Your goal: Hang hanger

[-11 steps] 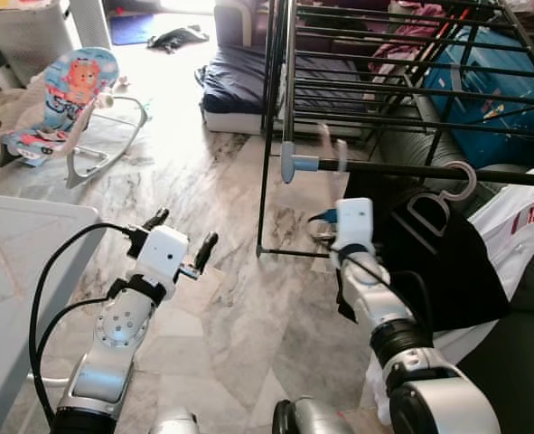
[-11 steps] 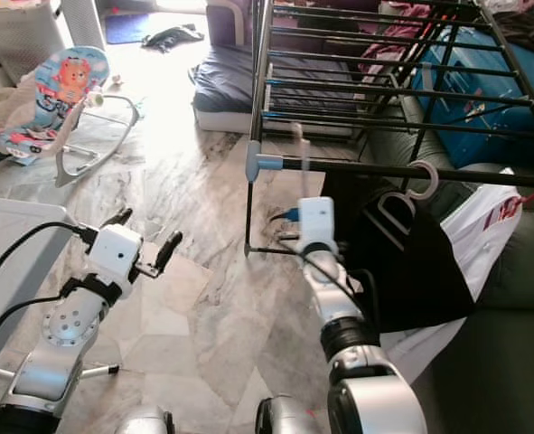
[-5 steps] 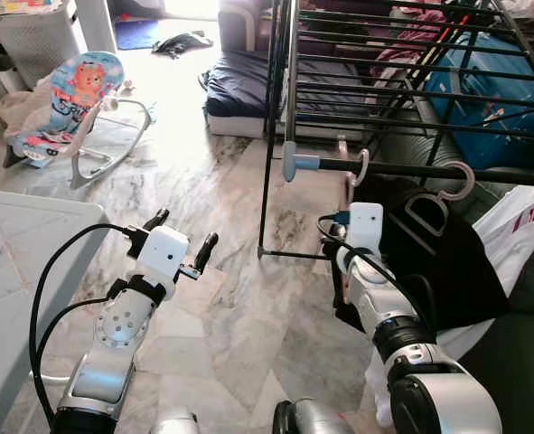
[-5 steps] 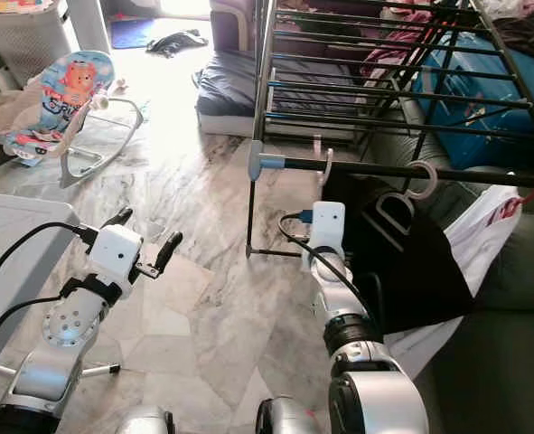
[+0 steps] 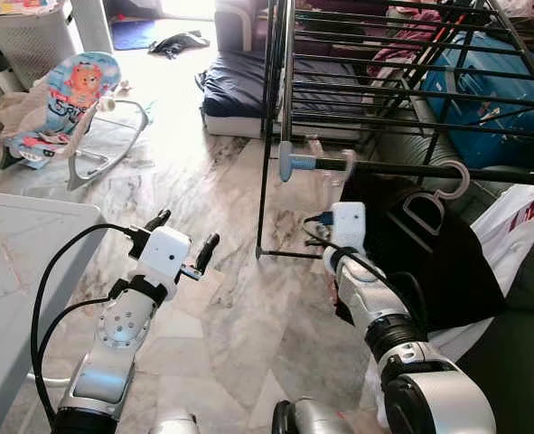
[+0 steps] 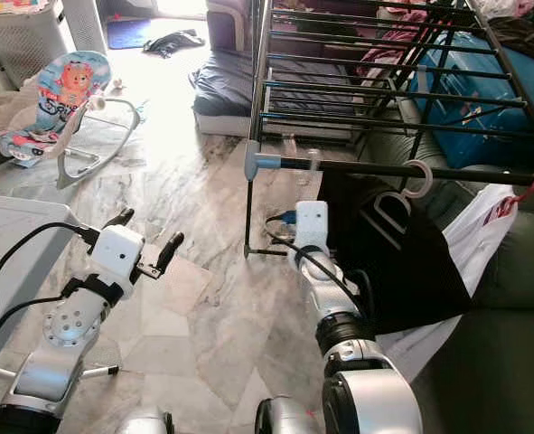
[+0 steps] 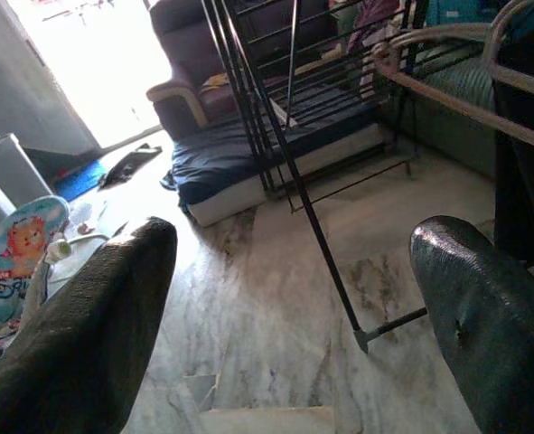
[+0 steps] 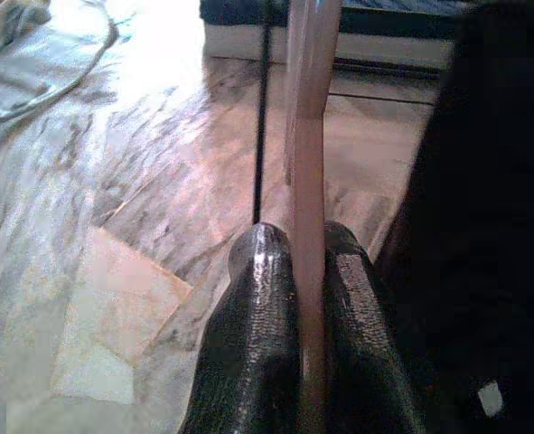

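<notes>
Currently right gripper [image 8: 307, 271] pinches a pale pink hanger [image 8: 308, 154] tight between its fingers, the hook [image 5: 346, 163] up at the drying rack's front bar [image 5: 411, 168], beside a black garment [image 5: 434, 249]. Left gripper [image 5: 183, 242] hangs spread open over the marble floor [image 5: 221, 316].

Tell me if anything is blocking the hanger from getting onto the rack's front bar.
Nothing visible does. The right gripper holds the pink hanger with its hook at the bar, in the free stretch beside the black garment already hanging there.

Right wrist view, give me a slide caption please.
Right gripper pinches a pale pink hanger above marble floor.
</notes>
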### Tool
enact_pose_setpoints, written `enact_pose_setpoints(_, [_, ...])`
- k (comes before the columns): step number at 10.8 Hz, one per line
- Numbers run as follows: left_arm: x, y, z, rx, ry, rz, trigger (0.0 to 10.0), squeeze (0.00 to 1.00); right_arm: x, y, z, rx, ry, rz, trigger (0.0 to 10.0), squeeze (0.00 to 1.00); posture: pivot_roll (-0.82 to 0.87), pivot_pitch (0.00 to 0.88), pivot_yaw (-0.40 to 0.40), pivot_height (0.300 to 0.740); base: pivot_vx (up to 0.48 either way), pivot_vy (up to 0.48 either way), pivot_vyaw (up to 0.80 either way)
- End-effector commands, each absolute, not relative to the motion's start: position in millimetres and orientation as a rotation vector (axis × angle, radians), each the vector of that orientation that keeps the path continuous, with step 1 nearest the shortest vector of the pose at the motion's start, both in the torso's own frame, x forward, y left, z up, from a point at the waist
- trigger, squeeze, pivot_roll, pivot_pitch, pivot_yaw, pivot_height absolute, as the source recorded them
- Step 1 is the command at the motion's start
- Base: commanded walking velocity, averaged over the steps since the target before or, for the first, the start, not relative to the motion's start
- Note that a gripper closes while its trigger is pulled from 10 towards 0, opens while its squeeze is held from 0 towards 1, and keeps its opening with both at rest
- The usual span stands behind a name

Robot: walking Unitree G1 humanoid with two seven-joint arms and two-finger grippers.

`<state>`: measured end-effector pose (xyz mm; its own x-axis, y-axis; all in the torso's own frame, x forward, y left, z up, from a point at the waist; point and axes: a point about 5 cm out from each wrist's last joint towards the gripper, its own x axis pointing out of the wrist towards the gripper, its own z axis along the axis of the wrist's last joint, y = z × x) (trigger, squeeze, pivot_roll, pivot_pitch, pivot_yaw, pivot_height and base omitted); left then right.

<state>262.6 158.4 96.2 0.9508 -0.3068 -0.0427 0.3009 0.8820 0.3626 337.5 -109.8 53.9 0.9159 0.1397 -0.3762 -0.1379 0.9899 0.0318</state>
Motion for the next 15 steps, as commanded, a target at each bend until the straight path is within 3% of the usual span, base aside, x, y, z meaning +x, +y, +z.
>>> enact_pose_setpoints(1, [263,156,96,0.379,-0.007,-0.329,10.0,0.00,329,-106,40,-0.018,0.463,0.175,10.0,0.00,0.03,0.073,-0.060,0.740,0.000,0.000,0.00])
enact_pose_setpoints(5, [264,156,95,0.378,-0.008,-0.322,10.0,0.00,326,-105,38,-0.079,0.449,0.189,10.0,0.00,0.03,0.073,-0.063,0.740,0.000,0.000,0.00])
enact_pose_setpoints(6, [264,156,96,0.371,-0.008,-0.316,10.0,0.00,324,-107,36,-0.081,0.448,0.189,10.0,1.00,0.03,0.073,-0.062,0.740,0.000,0.000,0.00])
enact_pose_setpoints(12, [257,153,90,0.349,0.010,-0.309,10.0,0.00,320,-122,47,-0.120,0.333,0.185,10.0,1.00,0.03,0.064,-0.065,0.740,0.000,0.000,0.00])
enact_pose_setpoints(15, [257,153,90,0.348,0.009,-0.309,10.0,0.00,301,-135,59,-0.124,0.226,0.199,10.0,1.00,0.02,0.059,-0.068,0.740,0.000,0.000,0.00])
